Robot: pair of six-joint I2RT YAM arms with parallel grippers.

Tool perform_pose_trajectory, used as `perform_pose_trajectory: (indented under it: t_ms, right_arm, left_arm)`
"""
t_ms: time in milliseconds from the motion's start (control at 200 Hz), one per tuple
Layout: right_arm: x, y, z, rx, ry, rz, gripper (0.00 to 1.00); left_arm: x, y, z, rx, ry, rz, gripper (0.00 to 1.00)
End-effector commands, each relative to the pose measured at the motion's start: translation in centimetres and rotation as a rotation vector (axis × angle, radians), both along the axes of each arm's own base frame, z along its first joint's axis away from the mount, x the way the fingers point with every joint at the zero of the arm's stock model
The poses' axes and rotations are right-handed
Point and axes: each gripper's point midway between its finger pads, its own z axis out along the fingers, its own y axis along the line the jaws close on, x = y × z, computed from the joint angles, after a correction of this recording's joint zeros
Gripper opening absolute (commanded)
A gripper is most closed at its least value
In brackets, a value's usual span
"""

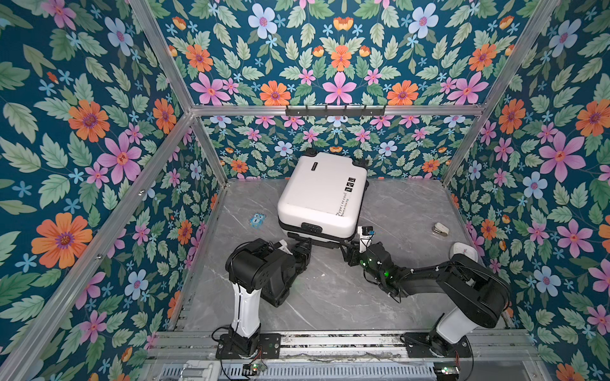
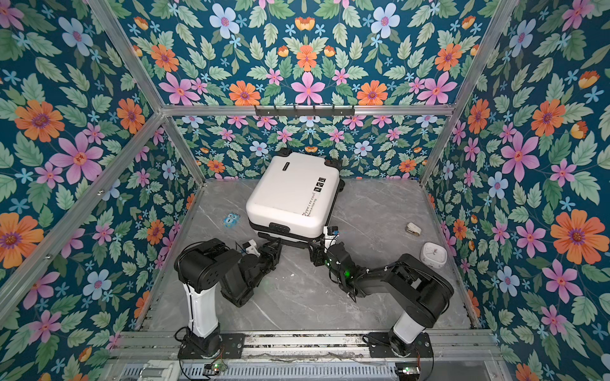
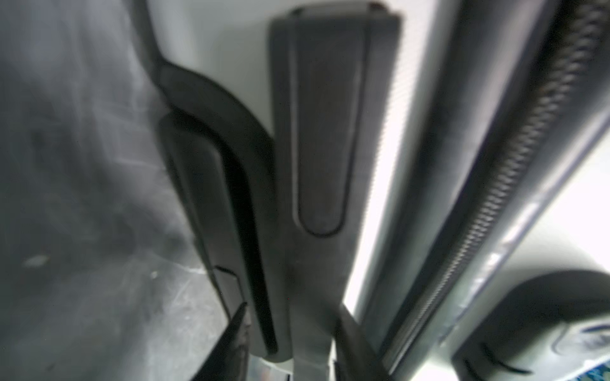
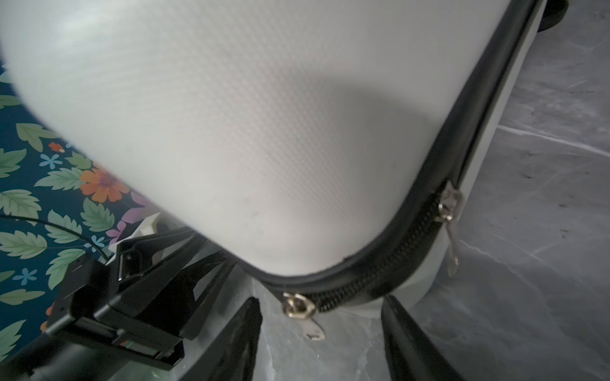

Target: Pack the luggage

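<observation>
**White luggage flat at the back of the counter, a gripper at each near corner**

The luggage point(image 1: 321, 194) lies flat on the grey marbled counter point(image 1: 330, 297), toward the back and near the middle. Its broad white shell faces up, with black printed text along its right-hand side. The wheeled end is by the back wall, and the end with the black handle point(image 3: 317, 132) faces the arms. A black zipper band point(image 4: 389, 257) runs round the edge. In the right wrist view a metal zipper pull point(image 4: 298, 306) sits at the rounded corner, and a second pull point(image 4: 449, 204) hangs farther along the side.

The right gripper point(image 4: 325, 330) is low at the near right corner. Its fingers stand apart with the corner zipper pull between them, and neither finger touches it. The left gripper point(image 1: 303, 249) is at the near edge, farther left. In the blurred left wrist view its fingers point(image 3: 242, 323) stand on either side of the black handle. Whether they press on it I cannot tell.

A small blue owl figure point(image 1: 257, 220) lies on the counter just left of the luggage, not touching it. Well to the right are a small white and tan object point(image 2: 413, 228) and, nearer the arms, a white clock point(image 2: 433, 253). Floral walls point(image 1: 82, 132) enclose the counter, and a black hook rail point(image 1: 335, 110) is fixed across the back.
</observation>
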Motion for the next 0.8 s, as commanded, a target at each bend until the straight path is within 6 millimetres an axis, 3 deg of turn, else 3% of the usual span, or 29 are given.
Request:
perform_pose_trajectory:
  t_ms: [0, 35, 170, 415, 495, 580, 735, 750, 795]
  right_arm:
    - [1.2, 0.1, 1.5, 0.039, -0.042, -0.05, 0.56]
    - [1.4, 0.2, 0.3, 0.015, -0.021, -0.054, 0.54]
    - [2.0, 0.2, -0.1, 0.002, -0.009, -0.077, 0.46]
    - [1.9, -0.3, 0.2, 0.007, -0.025, -0.095, 0.3]
    - [1.8, -0.1, 0.4, 0.003, -0.035, -0.081, 0.19]
    - [1.7, 0.0, 0.7, -0.002, -0.04, -0.066, 0.0]
    - [1.6, -0.8, 0.0, -0.016, -0.012, -0.086, 0.0]
    - [1.6, -1.0, 1.1, 0.006, -0.029, -0.092, 0.0]
    - [1.7, -1.6, 1.4, 0.019, -0.026, -0.107, 0.0]
  left_arm:
    - [0.0, 0.1, -0.2, -0.015, 0.005, 0.002, 0.27]
    - [0.0, 0.1, -0.4, -0.014, 0.01, 0.0, 0.23]
    - [-0.3, 0.6, -0.9, -0.008, 0.026, 0.012, 0.15]
    - [-0.6, 0.8, -0.7, 0.001, 0.022, 0.009, 0.13]
    - [-0.7, 0.8, -0.7, 0.005, 0.022, 0.007, 0.12]
    - [-0.8, 0.9, -0.8, 0.008, 0.024, 0.01, 0.11]
    - [-0.9, 1.0, -1.0, 0.009, 0.031, 0.011, 0.02]
    - [-0.9, 1.1, -1.0, 0.009, 0.032, 0.012, 0.01]
    - [-1.0, 1.2, -1.1, 0.01, 0.037, 0.015, 0.0]
